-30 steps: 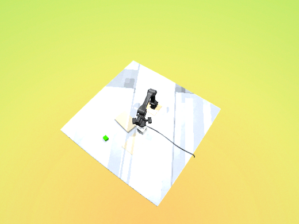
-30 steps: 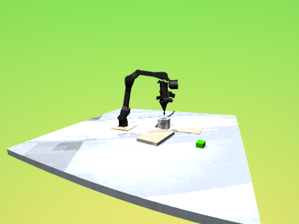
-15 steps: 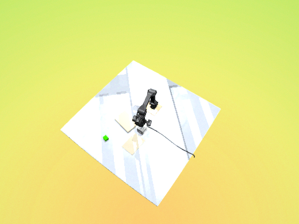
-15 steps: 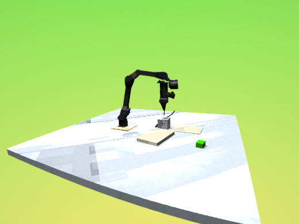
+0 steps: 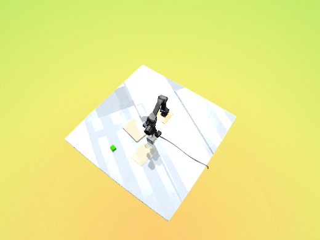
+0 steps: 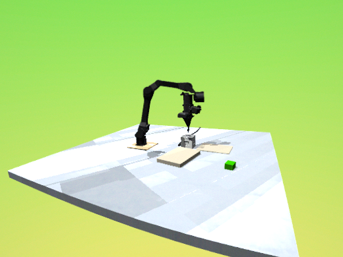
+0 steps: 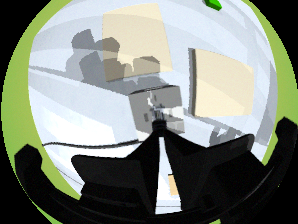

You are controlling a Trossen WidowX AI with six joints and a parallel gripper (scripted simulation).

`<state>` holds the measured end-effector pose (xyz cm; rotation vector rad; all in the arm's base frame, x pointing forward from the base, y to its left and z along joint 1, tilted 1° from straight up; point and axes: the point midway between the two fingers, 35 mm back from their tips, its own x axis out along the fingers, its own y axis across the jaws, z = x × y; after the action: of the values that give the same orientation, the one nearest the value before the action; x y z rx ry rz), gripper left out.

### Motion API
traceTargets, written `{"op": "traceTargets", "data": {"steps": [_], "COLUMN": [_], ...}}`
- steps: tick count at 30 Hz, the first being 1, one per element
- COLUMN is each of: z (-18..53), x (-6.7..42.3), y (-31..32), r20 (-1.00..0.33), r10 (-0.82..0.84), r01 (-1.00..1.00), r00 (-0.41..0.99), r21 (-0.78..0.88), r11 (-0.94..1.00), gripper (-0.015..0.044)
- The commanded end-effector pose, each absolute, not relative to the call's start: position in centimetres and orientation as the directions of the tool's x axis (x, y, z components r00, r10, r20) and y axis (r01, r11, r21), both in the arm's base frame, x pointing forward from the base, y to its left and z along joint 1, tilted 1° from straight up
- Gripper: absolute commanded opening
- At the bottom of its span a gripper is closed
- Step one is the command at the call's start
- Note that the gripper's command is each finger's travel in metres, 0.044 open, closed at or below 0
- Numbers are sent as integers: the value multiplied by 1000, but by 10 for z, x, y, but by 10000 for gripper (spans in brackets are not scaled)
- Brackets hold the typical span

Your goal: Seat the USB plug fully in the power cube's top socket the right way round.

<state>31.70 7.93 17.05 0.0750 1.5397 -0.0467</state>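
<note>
The grey power cube (image 5: 151, 141) (image 6: 188, 142) (image 7: 152, 104) stands on the white table (image 5: 191, 123) (image 6: 109, 188) beside a tan board. My gripper (image 5: 152, 136) (image 6: 188, 129) (image 7: 160, 133) points straight down just above the cube's top. It is shut on the small dark USB plug (image 6: 188, 131) (image 7: 158, 121), which sits at the fingertips over the socket. I cannot tell whether the plug touches the socket. The cube's black cable (image 5: 184, 152) (image 6: 198, 129) (image 7: 73, 144) trails away across the table to its edge.
A thick tan board (image 5: 134, 129) (image 6: 178, 155) (image 7: 222, 86) lies next to the cube, and a thin tan sheet (image 5: 141, 154) (image 6: 216, 149) (image 7: 133, 32) lies on its other side. A small green block (image 5: 113, 148) (image 6: 230, 165) (image 7: 213, 2) sits farther off. The arm's base stands on a tan plate (image 5: 167, 117) (image 6: 151, 145).
</note>
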Motion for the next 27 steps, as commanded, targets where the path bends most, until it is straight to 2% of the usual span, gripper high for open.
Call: {"op": "traceTargets", "data": {"steps": [1,14,27], "z": [170,170,170], "x": [317,317,317], "y": [79,79,79], "r20": [-999,-999,-999], "r10": [17,17,17], "r01": [191,508,766], "r00": [31,31,31], "r21": [23,31,35], "r11": [981,861,642], "gripper": [0,0,0]}}
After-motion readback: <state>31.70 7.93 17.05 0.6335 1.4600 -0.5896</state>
